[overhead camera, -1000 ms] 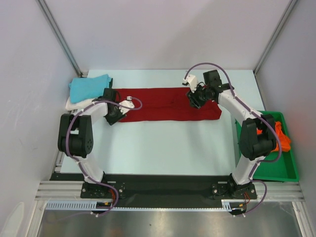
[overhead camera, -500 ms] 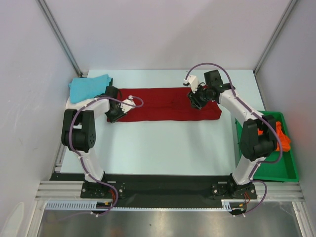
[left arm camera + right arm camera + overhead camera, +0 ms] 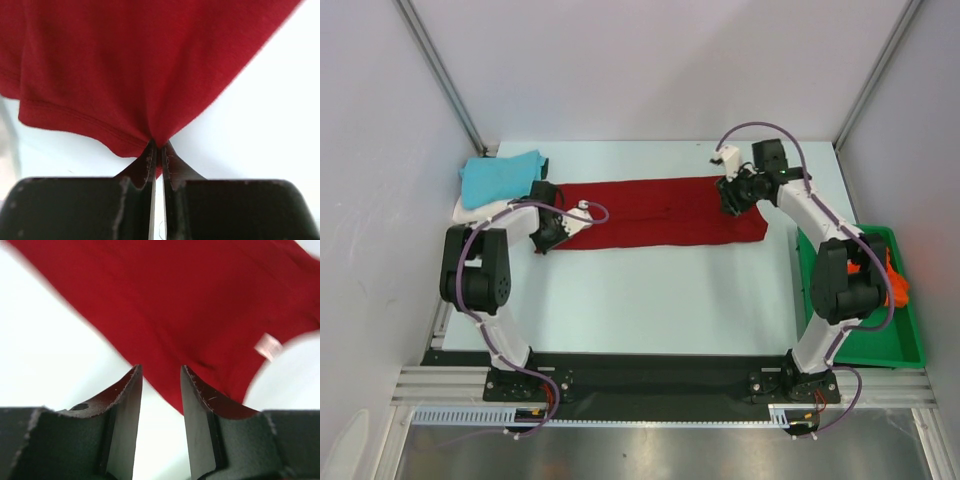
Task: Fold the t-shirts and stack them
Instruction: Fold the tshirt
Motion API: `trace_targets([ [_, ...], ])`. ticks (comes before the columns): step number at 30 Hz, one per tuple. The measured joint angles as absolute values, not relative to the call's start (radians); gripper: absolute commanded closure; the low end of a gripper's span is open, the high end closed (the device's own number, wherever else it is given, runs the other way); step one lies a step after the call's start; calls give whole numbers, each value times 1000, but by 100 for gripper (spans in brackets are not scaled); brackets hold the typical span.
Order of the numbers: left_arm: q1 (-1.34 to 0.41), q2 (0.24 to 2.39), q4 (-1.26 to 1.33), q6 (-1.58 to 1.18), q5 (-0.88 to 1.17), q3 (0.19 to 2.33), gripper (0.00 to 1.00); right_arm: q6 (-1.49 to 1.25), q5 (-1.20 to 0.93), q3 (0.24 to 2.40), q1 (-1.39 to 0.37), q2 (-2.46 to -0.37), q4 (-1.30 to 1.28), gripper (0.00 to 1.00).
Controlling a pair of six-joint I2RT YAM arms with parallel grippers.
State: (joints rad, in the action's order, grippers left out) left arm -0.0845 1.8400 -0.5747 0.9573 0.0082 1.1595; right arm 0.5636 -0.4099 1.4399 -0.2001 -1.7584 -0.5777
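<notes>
- the table (image 3: 670, 300) has the dark red t-shirt (image 3: 660, 210) on its far half, laid out as a long band. Its long axis runs left to right, so each arm gets one end.
- the green tray (image 3: 910, 345) at the right edge holds the orange t-shirt (image 3: 892, 278), bunched up and partly behind the right arm.
- the turquoise t-shirt (image 3: 500, 178) sits in the far left corner on top of the cream white t-shirt (image 3: 470, 208), just past the red one's left end.
- my left gripper (image 3: 156, 145) is pressed together on the red shirt's near-left hem corner.
- my right gripper (image 3: 160, 371) hangs over the right end with its fingers spread, holding nothing. I reckon it needs to pinch there before any fold.
</notes>
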Motion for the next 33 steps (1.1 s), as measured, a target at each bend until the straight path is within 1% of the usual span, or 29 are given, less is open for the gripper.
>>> trace_targets([
  [5, -94, 1729, -618, 934, 22, 1034, 94, 487, -411, 1442, -70, -1801, -532, 59],
  [8, -115, 1663, -654, 911, 32, 968, 94, 464, -407, 1456, -36, -1860, -525, 58],
  [14, -226, 1554, -737, 846, 46, 874, 94, 426, -413, 1559, -29, -2012, -521, 58],
  [19, -301, 1489, -798, 785, 65, 844, 94, 404, -420, 1673, -29, -2109, -506, 58],
  [26, -339, 1440, -844, 722, 75, 824, 94, 391, -414, 1781, -29, -2200, -494, 58],
  [33, -356, 1433, -877, 696, 84, 823, 94, 389, -364, 1800, -42, -2256, -496, 58],
])
